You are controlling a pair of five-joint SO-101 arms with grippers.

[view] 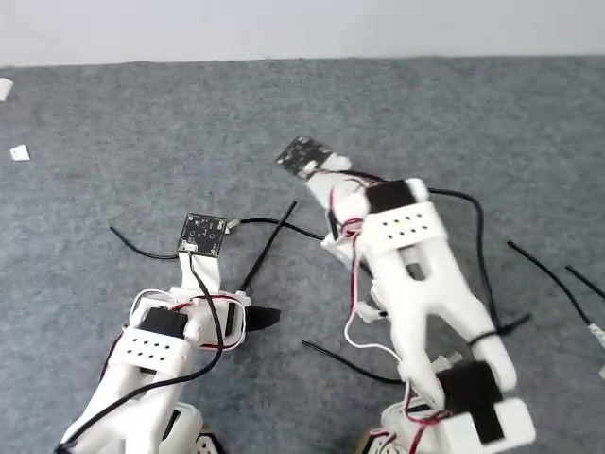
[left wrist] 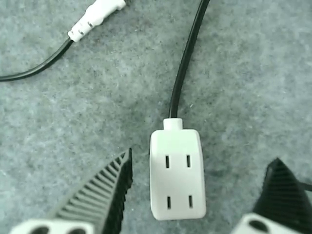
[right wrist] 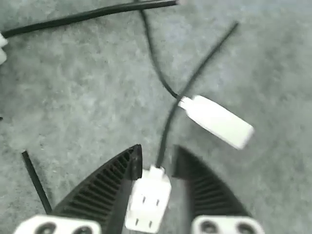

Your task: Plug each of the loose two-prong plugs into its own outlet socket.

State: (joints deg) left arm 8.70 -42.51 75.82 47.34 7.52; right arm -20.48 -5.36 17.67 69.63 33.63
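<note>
Finding: no text, brand, number or sign is legible on any surface.

1. Outlet block (left wrist: 176, 173) lying on the counter: the face shows 4 slots and no readable print.
2. Smaller socket block (right wrist: 146, 204) lying below the right tool (right wrist: 158, 148): slots only, surface blurred.
3. Nearer circuit board (view: 203, 234) and farther circuit board (view: 302, 156), 1 on each arm's wrist: fine markings, too small to read.
4. White scrap (view: 19, 152) near the counter's far left edge: too small to tell.
</note>
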